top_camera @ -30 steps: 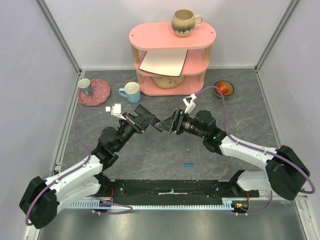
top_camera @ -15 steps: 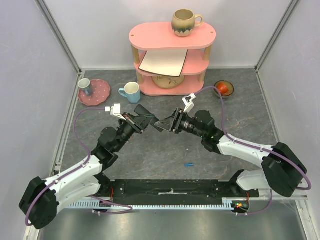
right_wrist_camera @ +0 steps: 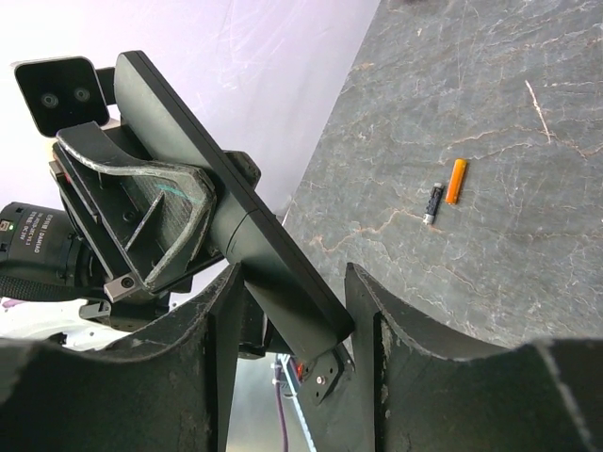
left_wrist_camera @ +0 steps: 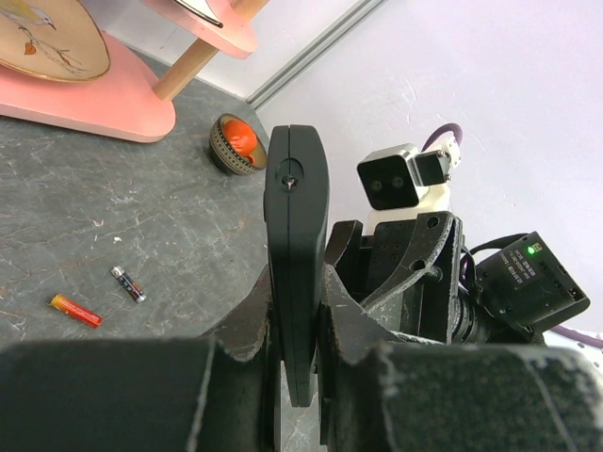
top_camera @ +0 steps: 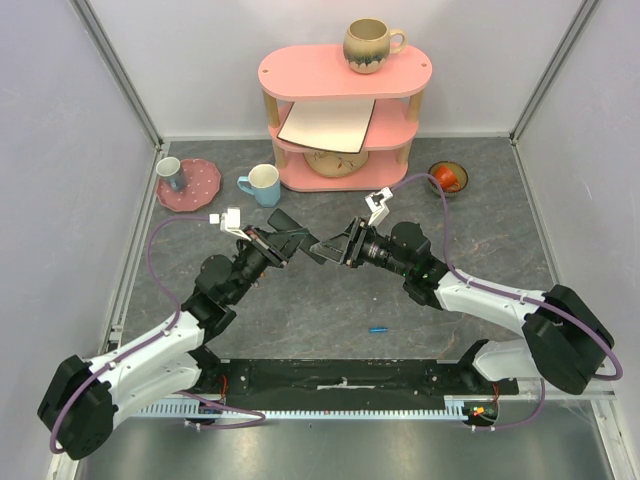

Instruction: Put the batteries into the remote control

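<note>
Left hand (left_wrist_camera: 297, 315) unchanged, clamped on remote control (left_wrist_camera: 295, 207). Right hand (right_wrist_camera: 292, 281) shifted left, narrowed, now straddling it; whether it grips, cannot tell.

Remote control (left_wrist_camera: 296, 264): plain blk. Orange-red battery (left_wrist_camera: 75, 310): yellow end. Blk battery (left_wrist_camera: 128, 283): silver ends. Blue battery (top_camera: 378, 328): all blue. Table (top_camera: 300, 310): dk grey, marbled w/ pale veins. Shelf (top_camera: 345, 70): pink tiers, pale wood posts. Top mug (top_camera: 368, 45): beige, dk mottled band. Plate (left_wrist_camera: 38, 42): cream, bird motif. Board (top_camera: 325, 125): white, dk edge. Lower mug (top_camera: 264, 185): lt blue, white inside. Dish (top_camera: 200, 185): pink w/ white dots. Bowl (top_camera: 448, 177): brown, striped, orange inside. Left arm (top_camera: 150, 362) & right arm (top_camera: 490, 295): white shells, blk joints, purple cables.
</note>
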Robot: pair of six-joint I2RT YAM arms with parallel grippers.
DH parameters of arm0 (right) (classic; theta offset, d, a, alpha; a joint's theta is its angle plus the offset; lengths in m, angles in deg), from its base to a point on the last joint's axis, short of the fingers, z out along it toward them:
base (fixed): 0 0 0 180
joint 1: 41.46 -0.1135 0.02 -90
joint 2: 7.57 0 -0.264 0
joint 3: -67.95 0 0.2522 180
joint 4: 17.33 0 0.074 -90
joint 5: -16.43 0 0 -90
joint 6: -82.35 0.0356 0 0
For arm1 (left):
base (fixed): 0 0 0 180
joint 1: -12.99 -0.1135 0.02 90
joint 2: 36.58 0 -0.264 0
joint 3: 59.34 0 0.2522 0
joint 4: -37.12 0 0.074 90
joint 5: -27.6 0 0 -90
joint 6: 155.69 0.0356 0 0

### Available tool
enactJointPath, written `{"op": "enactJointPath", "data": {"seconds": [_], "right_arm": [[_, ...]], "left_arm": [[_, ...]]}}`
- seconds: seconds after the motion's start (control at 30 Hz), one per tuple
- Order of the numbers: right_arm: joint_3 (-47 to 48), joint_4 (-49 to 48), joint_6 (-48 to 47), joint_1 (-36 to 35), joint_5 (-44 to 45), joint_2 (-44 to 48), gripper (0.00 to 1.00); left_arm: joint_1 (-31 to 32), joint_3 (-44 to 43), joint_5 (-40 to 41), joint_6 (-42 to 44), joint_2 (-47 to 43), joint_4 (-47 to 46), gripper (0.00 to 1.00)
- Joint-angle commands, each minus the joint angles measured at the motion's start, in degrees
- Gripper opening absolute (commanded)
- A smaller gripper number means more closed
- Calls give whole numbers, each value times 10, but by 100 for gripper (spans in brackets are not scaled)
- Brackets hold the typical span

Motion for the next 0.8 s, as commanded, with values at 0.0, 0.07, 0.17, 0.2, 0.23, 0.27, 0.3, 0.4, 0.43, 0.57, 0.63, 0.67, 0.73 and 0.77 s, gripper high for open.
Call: {"op": "enactJointPath", "data": {"seconds": [0.0, 0.07, 0.17, 0.2, 0.23, 0.27, 0.3, 0.4, 0.43, 0.57, 0.63, 0.67, 0.73, 0.77], "right_arm": [[-9, 1, -3, 4, 10, 6, 49], [-9, 1, -3, 3, 10, 5, 47], [-10, 1, -3, 3, 10, 5, 45], [-10, 1, -3, 3, 10, 6, 44], [-10, 1, -4, 3, 9, 6, 44], [-11, 1, -4, 4, 10, 6, 44], [-12, 0, -5, 4, 10, 7, 45], [-9, 2, -4, 3, 9, 7, 50], [-8, 4, -4, 3, 9, 8, 51], [-4, 11, -7, 3, 6, 8, 59], [2, 16, -10, 3, 4, 8, 75], [5, 28, -13, 3, 4, 9, 79], [19, 43, -23, 3, 7, 17, 87], [28, 62, -29, 3, 12, 20, 88]], "left_arm": [[0, -1, -3, 10, -15, -30, 2], [0, -2, -3, 11, -17, -30, 2], [0, -3, -3, 11, -18, -30, 2], [0, -3, -3, 11, -20, -30, 2], [0, -2, -2, 12, -21, -30, 2], [0, -2, -1, 12, -22, -30, 2], [0, -1, 0, 12, -24, -30, 2], [0, -1, 1, 13, -25, -27, 2], [0, -1, 2, 12, -25, -26, 2], [0, 0, 6, 12, -27, -25, 2], [0, -1, 6, 11, -26, -17, 2], [0, -1, 7, 11, -26, -16, 2], [0, -1, 6, 7, -24, -11, 2], [0, 0, 5, 7, -24, -10, 2]]}}
